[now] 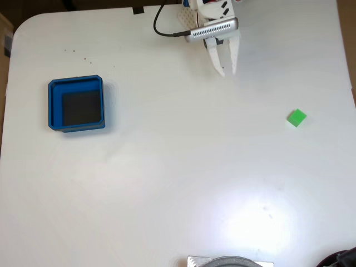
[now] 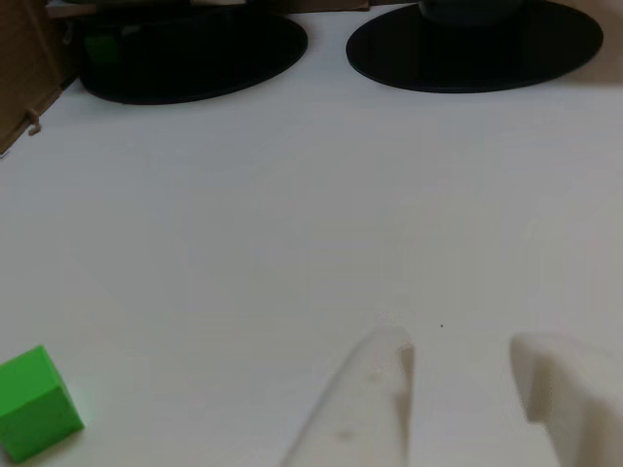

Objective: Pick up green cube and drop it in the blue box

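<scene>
In the fixed view the green cube point(image 1: 297, 118) lies on the white table at the right, well below and to the right of my gripper point(image 1: 228, 71). The gripper hangs at the top centre, white fingers pointing down, open, nothing between them. The blue box point(image 1: 76, 104) with its dark floor sits far to the left. In the other view the cube point(image 2: 35, 403) shows at the bottom left, left of the open gripper point(image 2: 467, 365), whose white fingertips point(image 2: 389, 360) rise from the bottom edge.
A black cable point(image 1: 164, 28) loops beside the arm's base at the table's top edge. A grey round object point(image 1: 229, 261) sits at the bottom edge. Two dark round bases point(image 2: 190, 53) stand at the far side in the other view.
</scene>
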Motion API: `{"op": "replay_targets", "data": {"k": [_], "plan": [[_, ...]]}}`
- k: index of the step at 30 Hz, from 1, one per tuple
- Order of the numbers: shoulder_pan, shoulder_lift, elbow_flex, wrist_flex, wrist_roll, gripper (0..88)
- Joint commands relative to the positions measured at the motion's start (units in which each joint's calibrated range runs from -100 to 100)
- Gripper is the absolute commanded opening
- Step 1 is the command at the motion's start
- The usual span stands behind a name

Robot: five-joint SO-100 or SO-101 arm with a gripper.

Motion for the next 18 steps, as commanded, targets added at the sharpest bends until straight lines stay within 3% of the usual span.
{"op": "replay_targets", "data": {"k": [1,5,18], "plan": [[-0.46,-0.58,0.45,0.21,0.24,3.0],[-0.84,-0.58,0.54,0.21,0.24,3.0],[-13.28,-0.50,0.45,0.21,0.15,3.1]]}}
